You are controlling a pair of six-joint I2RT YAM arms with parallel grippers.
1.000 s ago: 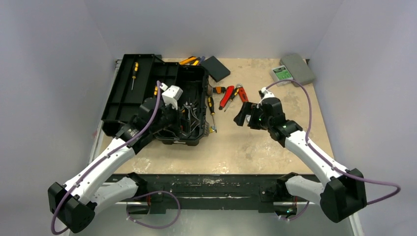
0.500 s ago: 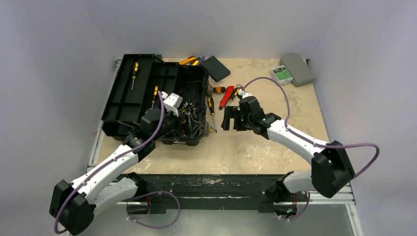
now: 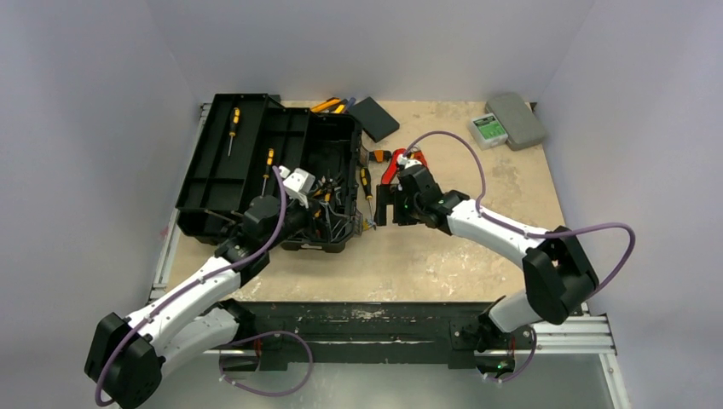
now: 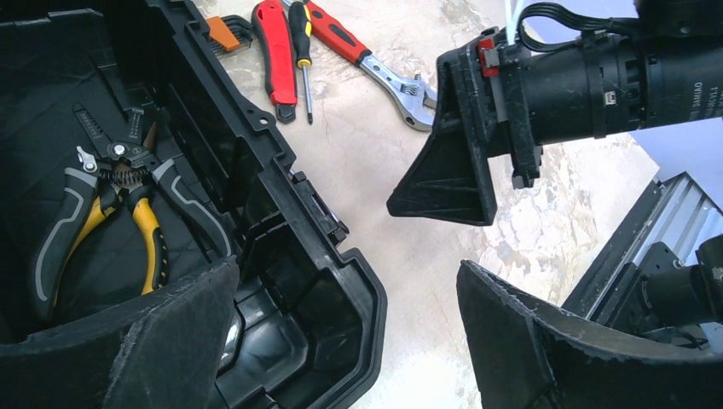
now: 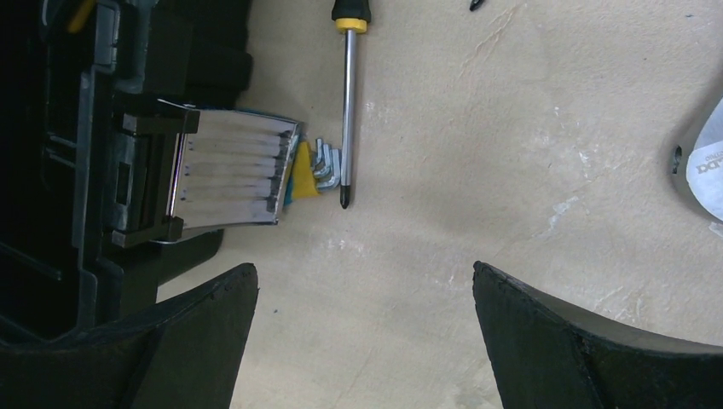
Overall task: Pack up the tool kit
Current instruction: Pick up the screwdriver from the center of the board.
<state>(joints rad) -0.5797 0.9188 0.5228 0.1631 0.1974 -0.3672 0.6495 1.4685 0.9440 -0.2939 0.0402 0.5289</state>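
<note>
Black plastic forms the toolbox [image 3: 256, 145], which lies open at the far left of the table [image 3: 477, 247]. Its lid is folded out to the left, and a lid screwdriver [image 3: 233, 128] with a yellow-and-black handle rests in it. On the box floor lie pliers [image 4: 111, 200] with yellow-and-black grips.

The left gripper [image 3: 328, 209] hangs over the box's near right corner. Its jaws are spread wide and nothing is between them.

Just beside the box's right wall, a long screwdriver [image 5: 346, 111] lies on the table. Near its tip, its shaft touches a bundle of hex keys [image 5: 320, 166], which sits against a clear case of small tools.

Right of that screwdriver, the right gripper [image 3: 385, 206] sits low over the bare tabletop and faces the box. Its jaws are also wide apart and empty.

Beyond it lie a red-handled wrench [image 4: 375, 64] and a slim red tool [image 4: 274, 51], with a short screwdriver [image 4: 300, 47] between them, all on the table.

A small black box [image 3: 373, 118] sits behind the toolbox's far right corner. A grey case [image 3: 510, 119] occupies the far right corner of the table, right beside a clear box with green contents.
</note>
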